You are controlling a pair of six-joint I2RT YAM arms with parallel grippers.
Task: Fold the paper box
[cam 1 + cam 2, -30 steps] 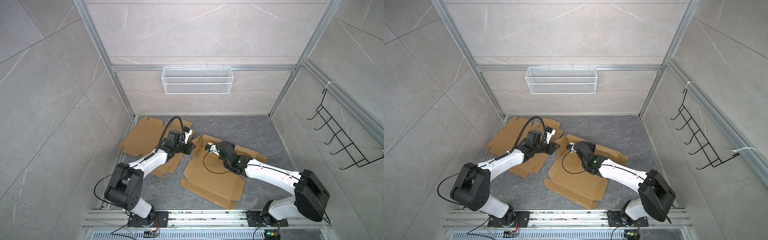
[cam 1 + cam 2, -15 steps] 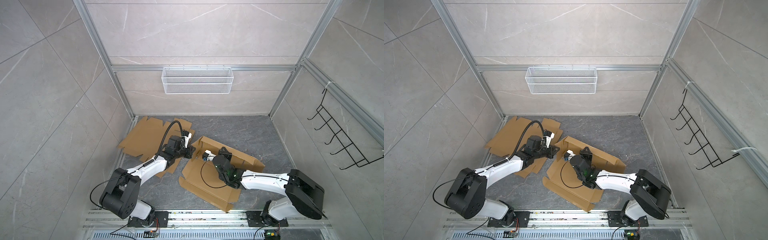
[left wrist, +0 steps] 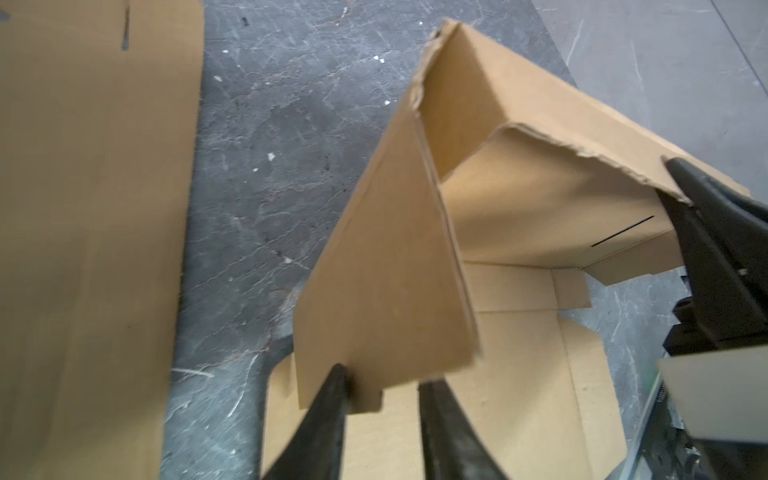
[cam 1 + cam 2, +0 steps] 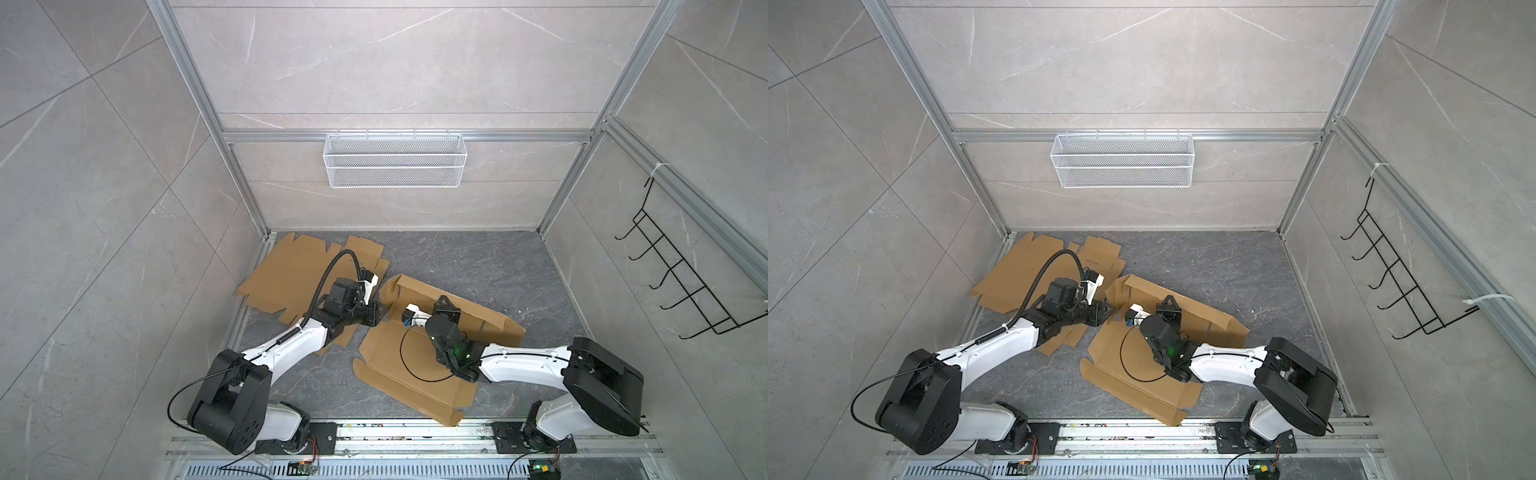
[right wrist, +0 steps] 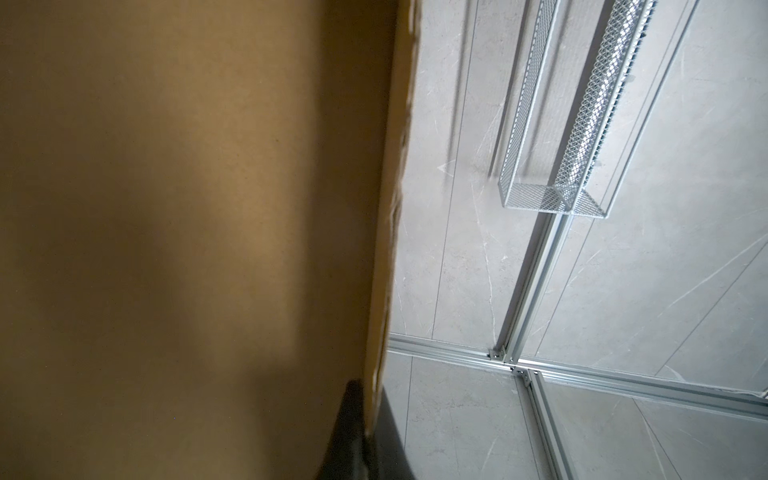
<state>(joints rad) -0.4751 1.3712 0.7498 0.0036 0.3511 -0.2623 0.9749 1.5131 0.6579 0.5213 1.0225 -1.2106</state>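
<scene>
**Sam:** What is the biggest thing down there?

**Mia:** The dark grey floor [image 4: 478, 266]. In both top views the paper box [image 4: 382, 345] [image 4: 1113, 345] lies near its middle, a bit toward 6 o'clock.

**Sam:** Is it a real box yet?

**Mia:** Only partly. Its big bottom lies flat. The long wall [image 4: 494, 328] on its 12 to 2 o'clock side stands up. A short flap [image 3: 386, 270] stands up at its 10 o'clock corner.

**Sam:** What comes next in size?

**Mia:** The flat cardboard sheets [image 4: 291, 274]. They lie at 10 o'clock on the floor, partly under the left arm. Then there is the wire basket [image 4: 395, 166], up on the back wall at 12 o'clock.

**Sam:** And the little grabbers?

**Mia:** The left gripper [image 4: 380, 318] [image 3: 384, 378] is at the box's 10 o'clock corner, right by the flap. Its two fingers [image 3: 328, 415] stand partly apart. The flap's bottom edge sits at their tips, touching one of them. They are not squeezing it.

**Sam:** And the other one?

**Mia:** The right gripper [image 4: 444, 300] [image 5: 368, 390] points up at the long wall's top edge, near 12 o'clock on the box. Its fingers are pressed together on that cardboard edge. It has hold of the wall.
</scene>
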